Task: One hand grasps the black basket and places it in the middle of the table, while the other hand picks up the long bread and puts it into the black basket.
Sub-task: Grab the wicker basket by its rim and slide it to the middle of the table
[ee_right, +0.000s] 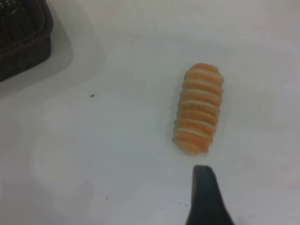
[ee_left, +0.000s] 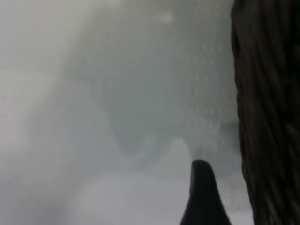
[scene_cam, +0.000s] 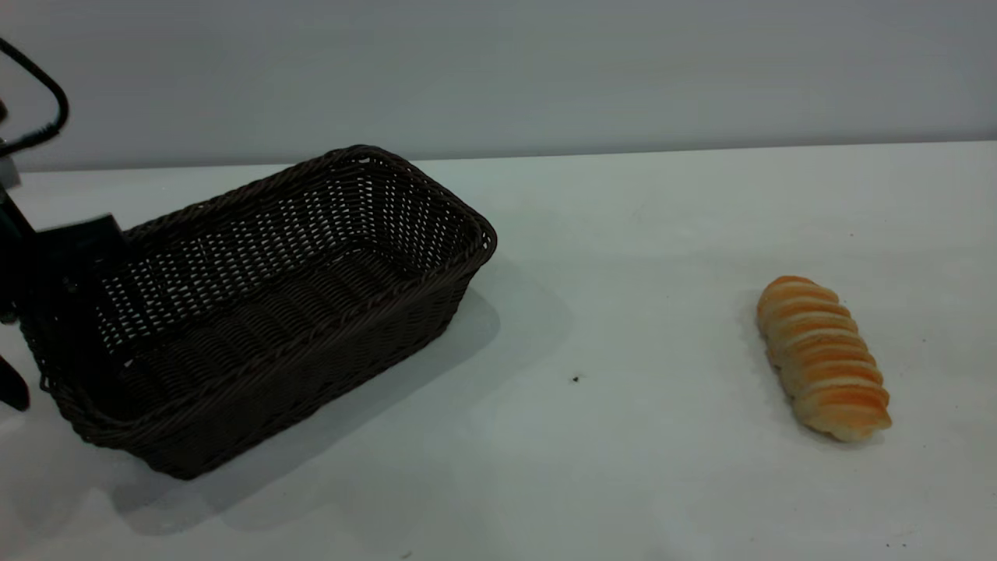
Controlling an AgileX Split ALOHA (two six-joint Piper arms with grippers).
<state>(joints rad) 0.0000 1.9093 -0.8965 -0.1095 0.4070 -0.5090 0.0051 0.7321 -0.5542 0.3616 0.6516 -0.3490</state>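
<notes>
The black basket [scene_cam: 265,304] sits on the white table [scene_cam: 623,436] at the left, turned at an angle; its wall also fills one side of the left wrist view [ee_left: 269,112]. My left gripper [scene_cam: 47,351] is open and straddles the basket's left end wall; one finger [ee_left: 202,197] shows outside the wall with a gap to it, the other is hidden behind the wicker. The long bread [scene_cam: 823,358] lies ridged side up at the right. My right gripper [ee_right: 248,201] is open and empty high above the table, well away from the bread [ee_right: 198,108]; only one finger [ee_right: 205,192] shows.
A tiny dark speck [scene_cam: 576,379] lies on the bare tabletop between basket and bread. A grey wall [scene_cam: 545,70] runs behind the table's far edge. A corner of the basket [ee_right: 21,37] shows in the right wrist view.
</notes>
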